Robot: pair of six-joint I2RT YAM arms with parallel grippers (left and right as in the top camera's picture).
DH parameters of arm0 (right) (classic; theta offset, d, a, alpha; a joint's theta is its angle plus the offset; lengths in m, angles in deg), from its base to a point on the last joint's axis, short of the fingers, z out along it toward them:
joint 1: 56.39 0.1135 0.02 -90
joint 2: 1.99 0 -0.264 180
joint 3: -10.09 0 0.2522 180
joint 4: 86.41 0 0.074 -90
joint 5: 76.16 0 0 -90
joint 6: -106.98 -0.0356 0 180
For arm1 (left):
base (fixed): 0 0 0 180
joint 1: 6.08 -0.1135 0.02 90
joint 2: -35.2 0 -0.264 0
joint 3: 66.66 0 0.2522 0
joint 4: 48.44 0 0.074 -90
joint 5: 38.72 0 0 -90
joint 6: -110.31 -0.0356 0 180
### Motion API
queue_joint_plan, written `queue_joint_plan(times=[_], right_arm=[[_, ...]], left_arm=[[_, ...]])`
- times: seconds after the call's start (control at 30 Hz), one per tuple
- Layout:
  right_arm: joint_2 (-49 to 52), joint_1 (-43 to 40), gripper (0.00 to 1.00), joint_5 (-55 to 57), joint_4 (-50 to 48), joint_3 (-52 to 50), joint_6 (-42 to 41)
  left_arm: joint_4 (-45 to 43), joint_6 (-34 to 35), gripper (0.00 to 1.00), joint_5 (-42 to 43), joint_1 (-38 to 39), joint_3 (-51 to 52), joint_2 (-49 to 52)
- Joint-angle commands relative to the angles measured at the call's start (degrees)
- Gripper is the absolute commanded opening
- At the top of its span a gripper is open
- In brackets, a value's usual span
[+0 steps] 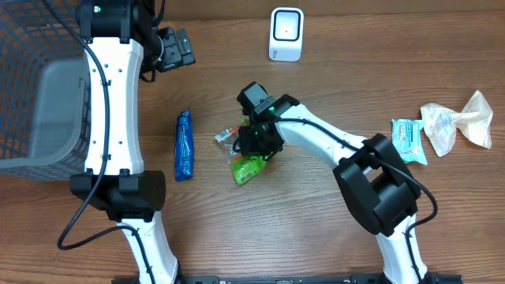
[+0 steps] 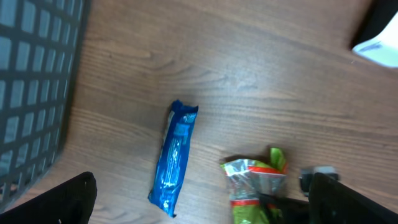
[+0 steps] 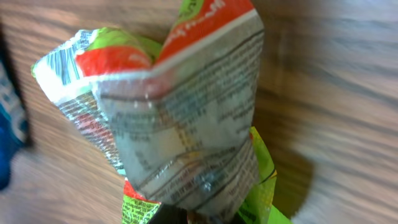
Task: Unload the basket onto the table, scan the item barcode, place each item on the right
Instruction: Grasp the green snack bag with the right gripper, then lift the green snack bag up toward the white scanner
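- At the far left, a mesh basket stands on the table and plays no part in this step.
- The left gripper hangs over the far-left part of the table with its fingers spread wide. It grasps nothing.
- A blue packet lies flat, its length running away from us, a little apart from our item.
- The snack bag sits near the table's centre.
  - Its long axis runs diagonally: the crimped orange-and-silver end points up-left toward the blue packet, and the green end points toward the near edge.
  - In the right wrist view, a striped patch at one crumpled corner may be the barcode.
- The right gripper is clenched on the bag's middle. We cannot tell whether the bag has left the wood.
- We judge the grasp made and the scan not yet begun.
  - The next move calls for lifting the bag toward the white scanner, which stands further back.
  - We must then turn the code to face the scanner, and crumpled film could hide the code.
- At the far right, a teal pack and a white wrapper lie touching.
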Motion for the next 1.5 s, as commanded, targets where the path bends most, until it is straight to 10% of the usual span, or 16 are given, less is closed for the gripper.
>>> queue_joint_plan(times=[0.0,0.83,1.47], right_arm=[[-6.67,-1.27,0.04,-0.85,1.70,0.00,6.12],[-29.64,-19.56,0.04,-36.37,16.04,0.00,43.04],[-37.83,-27.06,0.04,-42.47,15.63,0.04,44.81]], left_arm=[[-0.26,1.18,1.00,-0.74,-0.22,1.55,0.09],[-1.11,1.20,1.00,-0.70,-0.15,2.16,0.09],[-1.49,1.20,1.00,-0.66,0.17,2.16,0.09]])
